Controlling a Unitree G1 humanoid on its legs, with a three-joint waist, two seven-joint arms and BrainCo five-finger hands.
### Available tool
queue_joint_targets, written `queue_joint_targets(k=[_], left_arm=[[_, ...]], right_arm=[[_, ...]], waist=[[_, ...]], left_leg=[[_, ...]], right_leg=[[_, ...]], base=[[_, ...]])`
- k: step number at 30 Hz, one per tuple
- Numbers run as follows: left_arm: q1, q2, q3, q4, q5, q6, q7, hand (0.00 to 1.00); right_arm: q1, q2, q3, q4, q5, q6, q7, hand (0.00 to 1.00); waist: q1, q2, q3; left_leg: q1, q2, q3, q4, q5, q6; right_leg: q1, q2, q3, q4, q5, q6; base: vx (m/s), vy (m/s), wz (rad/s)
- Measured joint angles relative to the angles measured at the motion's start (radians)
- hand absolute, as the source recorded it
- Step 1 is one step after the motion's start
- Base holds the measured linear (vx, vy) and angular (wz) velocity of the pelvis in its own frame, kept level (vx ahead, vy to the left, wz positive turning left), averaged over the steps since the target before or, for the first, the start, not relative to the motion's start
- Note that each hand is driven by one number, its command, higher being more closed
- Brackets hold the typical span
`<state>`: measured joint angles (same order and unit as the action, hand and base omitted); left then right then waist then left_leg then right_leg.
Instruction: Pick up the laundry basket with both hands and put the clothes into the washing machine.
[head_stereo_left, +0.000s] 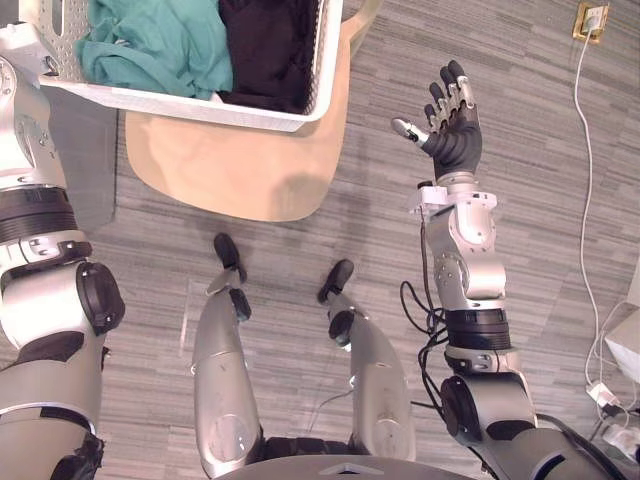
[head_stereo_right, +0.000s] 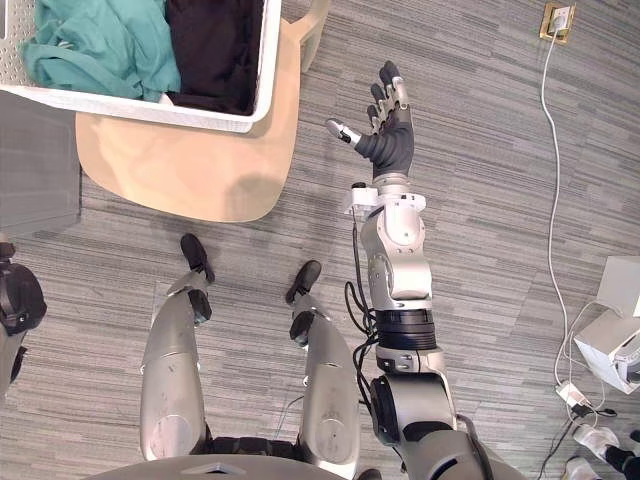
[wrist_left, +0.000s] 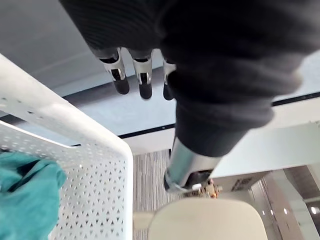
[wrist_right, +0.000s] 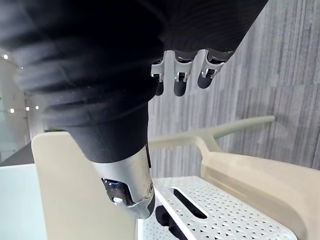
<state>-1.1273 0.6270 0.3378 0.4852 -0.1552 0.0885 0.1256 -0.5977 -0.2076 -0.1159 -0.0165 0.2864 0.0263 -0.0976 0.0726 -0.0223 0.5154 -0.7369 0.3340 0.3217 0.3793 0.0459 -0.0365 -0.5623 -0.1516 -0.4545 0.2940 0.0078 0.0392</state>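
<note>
A white perforated laundry basket (head_stereo_left: 200, 105) stands on a beige chair's seat (head_stereo_left: 240, 165), straight ahead and to the left. It holds teal clothes (head_stereo_left: 160, 45) and black clothes (head_stereo_left: 270, 45). My right hand (head_stereo_left: 455, 135) is raised over the floor to the right of the basket, apart from it, palm toward it, fingers straight and open. The right wrist view shows the basket's rim with its handle slot (wrist_right: 220, 212) beyond that hand (wrist_right: 115, 85). In the left wrist view my left hand (wrist_left: 220, 75) hovers open just outside the basket's wall (wrist_left: 95, 200), with teal cloth (wrist_left: 25, 200) inside.
The chair's back and armrest (wrist_right: 235, 130) rise behind the basket. A grey block (head_stereo_right: 35, 165) stands left of the chair. A floor socket (head_stereo_left: 592, 20) with a white cable (head_stereo_left: 588, 200) runs down the right side to white boxes (head_stereo_right: 615, 350) on the striped grey floor.
</note>
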Motion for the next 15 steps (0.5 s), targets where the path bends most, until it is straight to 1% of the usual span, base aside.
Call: queue_joint_targets(k=[2,3,5,8,12,15], left_arm=[[0.007,0.03,-0.029,-0.001,-0.001,-0.001,-0.046,0.0],[0.008,0.037,-0.039,-0.001,-0.009,-0.001,-0.07,0.0],[0.013,0.048,-0.05,-0.001,-0.019,-0.001,-0.093,0.0],[0.024,0.064,-0.077,-0.001,-0.028,-0.003,-0.118,0.0],[0.04,0.064,-0.085,-0.001,-0.039,-0.005,-0.133,0.0],[0.056,0.064,-0.084,0.004,-0.039,-0.023,-0.131,0.0]], right_arm=[[-0.015,-0.001,-0.017,0.038,-0.001,0.005,0.013,0.0],[-0.023,-0.001,-0.028,0.063,-0.003,0.018,0.019,0.0],[-0.039,-0.001,-0.04,0.107,-0.009,0.029,0.026,0.0],[-0.044,-0.002,-0.076,0.123,-0.009,0.044,0.027,0.0],[-0.057,-0.007,-0.145,0.166,-0.012,0.046,0.028,0.0],[-0.061,-0.017,-0.173,0.206,-0.014,0.046,0.027,0.0]], waist=[[0.0,0.0,0.0],[0.004,0.0,0.0],[0.004,0.0,0.0],[0.003,0.0,0.0],[-0.003,0.0,0.0],[-0.006,0.0,0.0]], left_leg=[[0.0,-0.001,0.002,-0.004,0.005,0.001],[0.0,0.0,0.005,-0.004,0.006,0.002],[-0.007,0.002,0.008,-0.004,0.009,0.003],[-0.017,0.005,0.012,-0.003,0.014,0.006],[-0.017,0.006,0.014,-0.001,0.016,0.009],[-0.013,0.008,0.02,-0.001,0.017,0.01]], right_leg=[[-0.001,0.001,0.002,-0.005,0.001,0.001],[-0.004,0.001,0.004,-0.008,0.001,0.001],[-0.011,0.003,0.006,-0.012,0.004,0.003],[-0.02,0.006,0.009,-0.018,0.013,0.005],[-0.021,0.008,0.014,-0.02,0.019,0.003],[-0.022,0.008,0.02,-0.02,0.019,0.004]], base=[[0.0,-0.006,-0.02],[0.0,-0.017,-0.06],[0.0,-0.017,-0.07],[0.01,-0.014,-0.05],[0.01,-0.003,-0.01],[0.03,-0.012,-0.05]])
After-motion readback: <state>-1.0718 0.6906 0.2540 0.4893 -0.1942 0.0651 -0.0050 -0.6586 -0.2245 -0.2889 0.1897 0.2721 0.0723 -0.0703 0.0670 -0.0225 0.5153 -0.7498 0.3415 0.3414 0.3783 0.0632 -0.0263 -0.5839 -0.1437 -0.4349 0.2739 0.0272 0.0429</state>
